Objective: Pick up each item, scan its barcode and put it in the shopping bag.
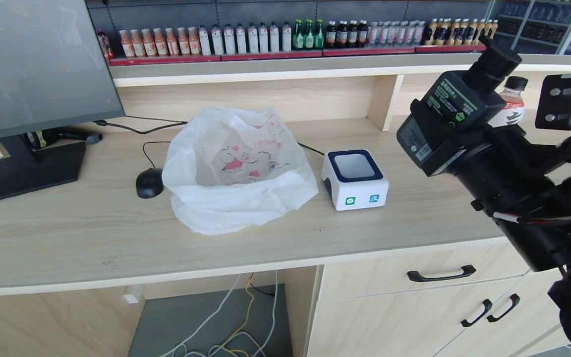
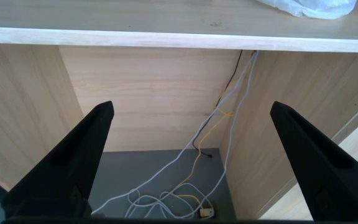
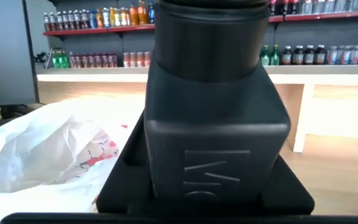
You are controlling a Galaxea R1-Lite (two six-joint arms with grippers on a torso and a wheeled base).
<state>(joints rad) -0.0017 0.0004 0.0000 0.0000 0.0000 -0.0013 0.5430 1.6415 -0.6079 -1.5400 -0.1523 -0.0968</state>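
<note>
Above the right end of the counter (image 1: 67, 233), right of the scanner (image 1: 355, 179) and well clear of its window: black bottle (image 1: 444, 119), tilted, cap pointing up and away, clamped in the right gripper (image 1: 469, 166). Above and just in front of the counter edge, facing the cable recess: left gripper (image 2: 191, 118), jaws wide apart, holding nothing.

Step in hand, as judged: scanning. Procedure:

1. Carry the bottle left to a point directly above the scanner's dark-framed window.
2. Locate the white printed label low on the bottle's side and treat it as the probable barcode face. Turn the wrist to aim this face down into the window, square to the glass, not edge-on.
3. Hold near the window without touching the housing. Pause, steady, long enough for a read.
4. Avoid covering the label with a finger.
5. Grip firmly during wrist rotation: smooth plastic and a tilted load, hence a likely risk of slip.
6. After the read, continue left to the shopping bag (image 1: 236, 168), mouth open upward, just beside the scanner. Lower well inside before release, to avoid collapsing the thin film.

Second bottle (image 1: 511, 106), upright on the counter behind the gripper: leave until the first is bagged.
</note>
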